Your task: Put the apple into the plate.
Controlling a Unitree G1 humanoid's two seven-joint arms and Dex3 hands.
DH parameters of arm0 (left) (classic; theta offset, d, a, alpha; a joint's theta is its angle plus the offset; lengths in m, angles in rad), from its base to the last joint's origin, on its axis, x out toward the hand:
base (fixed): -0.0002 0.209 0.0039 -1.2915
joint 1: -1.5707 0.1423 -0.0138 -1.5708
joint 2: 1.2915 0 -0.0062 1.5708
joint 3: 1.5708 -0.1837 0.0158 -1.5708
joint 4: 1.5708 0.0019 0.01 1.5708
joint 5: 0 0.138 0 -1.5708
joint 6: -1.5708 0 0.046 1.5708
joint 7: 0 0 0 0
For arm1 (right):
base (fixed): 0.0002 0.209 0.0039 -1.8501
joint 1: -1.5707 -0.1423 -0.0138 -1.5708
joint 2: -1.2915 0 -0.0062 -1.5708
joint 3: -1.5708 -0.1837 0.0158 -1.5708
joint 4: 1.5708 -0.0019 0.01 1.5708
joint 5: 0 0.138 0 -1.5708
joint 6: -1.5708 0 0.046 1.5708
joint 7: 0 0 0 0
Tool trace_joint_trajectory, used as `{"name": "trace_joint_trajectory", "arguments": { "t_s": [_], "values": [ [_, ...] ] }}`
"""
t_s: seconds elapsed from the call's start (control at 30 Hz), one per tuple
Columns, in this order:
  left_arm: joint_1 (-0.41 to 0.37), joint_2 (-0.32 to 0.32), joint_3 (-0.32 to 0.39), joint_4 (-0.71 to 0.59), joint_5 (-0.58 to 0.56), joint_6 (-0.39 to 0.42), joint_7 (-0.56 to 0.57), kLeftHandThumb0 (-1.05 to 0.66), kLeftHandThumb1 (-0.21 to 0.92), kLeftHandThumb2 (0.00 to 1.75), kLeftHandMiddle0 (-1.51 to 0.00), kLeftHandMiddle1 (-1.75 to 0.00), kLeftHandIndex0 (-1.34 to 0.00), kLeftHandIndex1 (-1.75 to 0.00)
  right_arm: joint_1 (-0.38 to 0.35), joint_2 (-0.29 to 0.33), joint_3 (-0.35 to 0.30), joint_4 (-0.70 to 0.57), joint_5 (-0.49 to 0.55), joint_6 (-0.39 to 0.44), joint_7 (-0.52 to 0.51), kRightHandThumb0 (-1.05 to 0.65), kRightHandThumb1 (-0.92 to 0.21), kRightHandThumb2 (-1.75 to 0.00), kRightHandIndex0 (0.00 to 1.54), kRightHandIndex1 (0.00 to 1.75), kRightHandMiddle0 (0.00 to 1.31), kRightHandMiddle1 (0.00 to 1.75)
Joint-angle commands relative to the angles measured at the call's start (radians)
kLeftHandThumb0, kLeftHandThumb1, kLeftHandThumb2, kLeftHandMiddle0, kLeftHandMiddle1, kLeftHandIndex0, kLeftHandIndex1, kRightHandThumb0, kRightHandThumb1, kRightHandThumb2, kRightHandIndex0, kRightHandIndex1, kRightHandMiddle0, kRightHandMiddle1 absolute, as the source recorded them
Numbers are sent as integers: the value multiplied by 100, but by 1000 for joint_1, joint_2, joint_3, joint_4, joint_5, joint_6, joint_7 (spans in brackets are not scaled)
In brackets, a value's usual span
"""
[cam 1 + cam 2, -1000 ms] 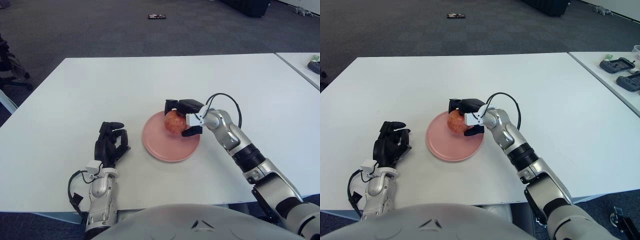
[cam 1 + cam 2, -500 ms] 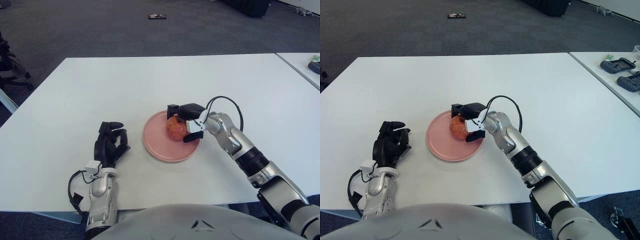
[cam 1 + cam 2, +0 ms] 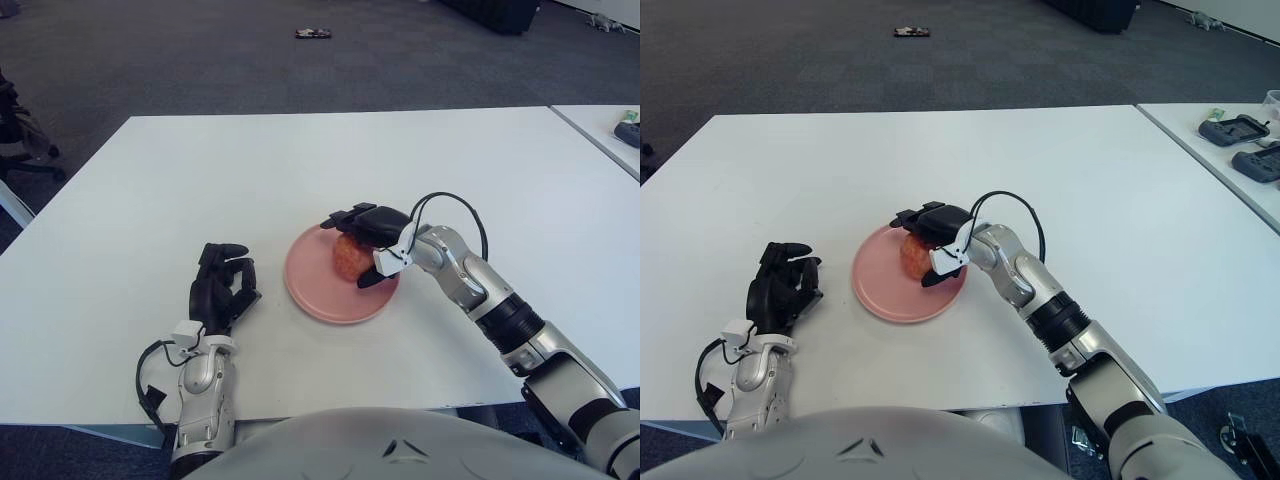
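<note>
A reddish apple sits on the pink plate, toward its right side, near the middle of the white table. My right hand hovers over the apple. Its upper fingers stretch out flat above the fruit and its thumb stands off at the lower right, so the hand is open around it. My left hand shows to the left of the plate with relaxed fingers, holding nothing.
A second white table stands at the right with dark handheld devices on it. A small dark object lies on the carpet far behind. A chair base shows at the left edge.
My right hand lowered the apple onto the plate and moved slightly nearer. Its fingers then spread away from the fruit. My left hand has not moved.
</note>
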Motion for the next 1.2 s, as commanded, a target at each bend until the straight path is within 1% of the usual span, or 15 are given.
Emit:
{"name": "trace_joint_trajectory", "arguments": {
  "t_s": [0.0,0.17,0.23,0.3,0.4,0.43,0.53,0.6,0.67,0.77,0.87,0.93,1.0,1.07,1.17],
  "values": [
    [9,5,4,41,19,34,17,-39,65,91,-101,-175,-36,-175,6,-22,-43,-55,65,-22,18,-103,-61,-61,0,0,0,0],
    [9,1,4,46,14,23,10,-39,65,91,-101,-175,-36,-175,25,-17,-73,-67,146,-43,26,-104,-61,-58,0,0,0,0],
    [8,-3,5,48,4,17,5,-39,65,91,-101,-175,-36,-175,32,-24,-90,-74,186,-54,37,-101,-59,-56,0,0,0,0],
    [7,-5,6,51,-4,13,2,-39,65,91,-101,-175,-36,-175,37,-34,-104,-80,220,-62,51,-92,-51,-63,0,0,0,0],
    [3,-5,7,61,-5,-1,-1,-39,64,92,-102,-175,-37,-175,56,-71,-166,-109,359,-95,108,-83,-42,-73,0,0,0,0],
    [2,-3,7,66,1,-6,1,-39,64,92,-103,-175,-37,-175,65,-73,-189,-117,428,-95,135,-82,-40,-76,0,0,0,0],
    [2,2,7,69,11,-5,5,-39,63,93,-103,-175,-37,-175,88,-53,-226,-126,572,-82,180,-84,-40,-77,0,0,0,0],
    [3,4,6,68,14,-1,7,-39,63,93,-103,-175,-37,-175,105,-26,-246,-122,657,-67,194,-85,-42,-76,0,0,0,0],
    [4,6,5,66,20,-2,9,-39,63,93,-103,-175,-37,-175,113,6,-271,-44,721,-103,199,-87,-45,-74,0,0,0,0],
    [10,3,-1,52,27,4,14,-39,64,92,-102,-175,-37,-175,123,62,-309,63,767,-187,162,-96,-62,-59,0,0,0,0],
    [13,1,-2,44,29,11,17,-39,65,90,-100,-175,-36,-175,124,98,-332,103,790,-227,144,-98,-73,-51,0,0,0,0],
    [15,-1,-3,37,36,28,26,-39,66,89,-99,-175,-35,-175,160,152,-369,48,915,-193,149,-98,-77,-49,0,0,0,0],
    [17,-1,-3,33,40,38,30,-39,67,87,-98,-175,-34,-175,240,211,-394,-63,1036,-164,119,-97,-80,-49,0,0,0,0],
    [18,0,-4,31,41,40,30,-38,68,87,-98,-175,-34,-175,291,241,-403,-130,1080,-159,93,-97,-82,-49,0,0,0,0],
    [20,-2,-5,25,31,46,24,-38,68,86,-99,-175,-34,-175,301,313,-440,-133,1044,-214,-3,-101,-88,-50,0,0,0,0]
  ]
}}
